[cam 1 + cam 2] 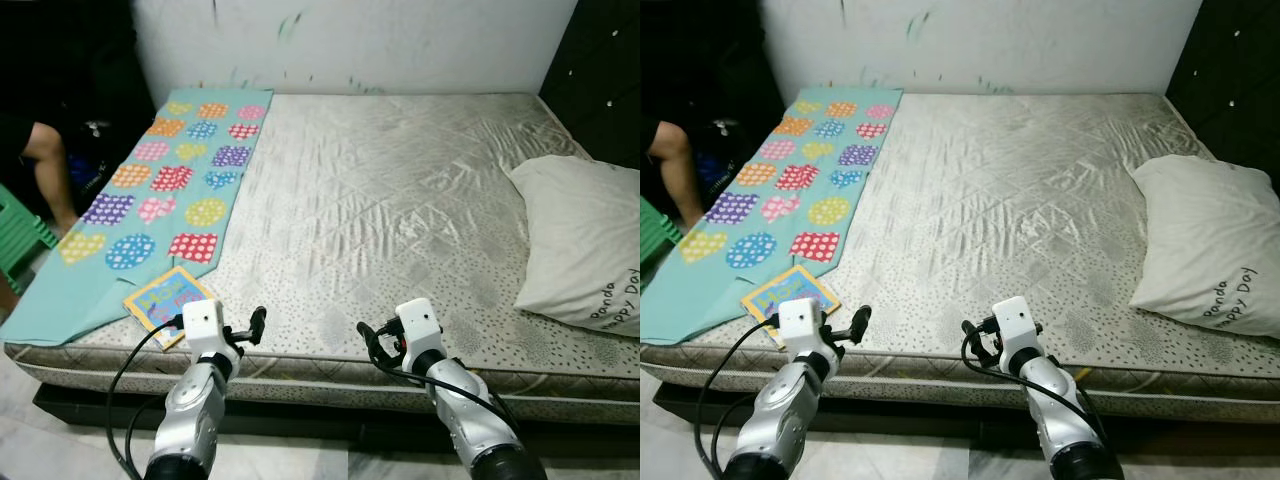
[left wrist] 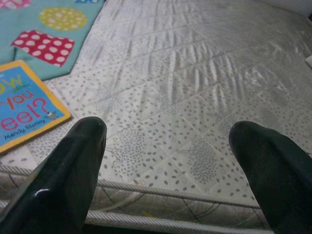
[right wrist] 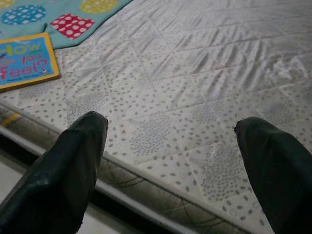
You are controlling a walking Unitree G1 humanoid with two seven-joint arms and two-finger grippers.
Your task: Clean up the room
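One book (image 1: 168,304), one blanket (image 1: 150,190), one pillow (image 1: 590,245) on the mattress (image 1: 400,200). The book's long axis runs toward two o'clock. Left gripper (image 2: 168,136) and right gripper (image 3: 170,129) are spread.

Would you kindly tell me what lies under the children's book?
The book rests partly on the teal patterned cloth and partly on the bare mattress; whatever it covers beneath is hidden.

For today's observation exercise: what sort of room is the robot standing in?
Most likely a bedroom: a bare mattress takes up most of the view, with a pillow on it and a children's book beside a patterned blanket.
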